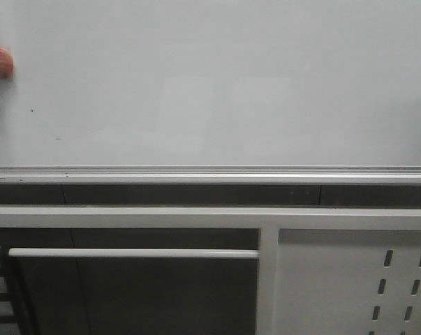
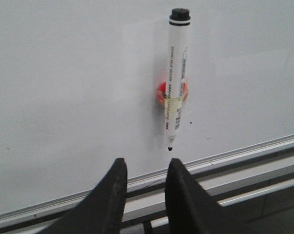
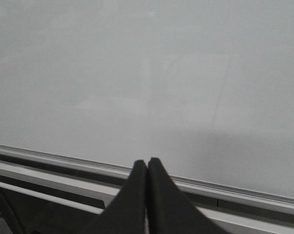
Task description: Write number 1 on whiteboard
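I am seeing the whiteboard (image 1: 217, 84) standing bare ahead, no number 1 on it yet. The marker (image 2: 176, 78) is hanging tip-down against a red magnet (image 2: 160, 92) at the board's left side. It is looking light, stiff and slick, so I am judging mid-barrel the best hold. My left pincer (image 2: 146, 190) is gaping just below the tip; my right pincer (image 3: 147, 195) is pressed closed, empty.

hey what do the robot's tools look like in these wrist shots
Each shows two matte black, smooth, tapering fingers with rounded tips. No cables or markings visible. The left tool has a gap between its fingers; the right tool's fingers touch. The arms are out of view.
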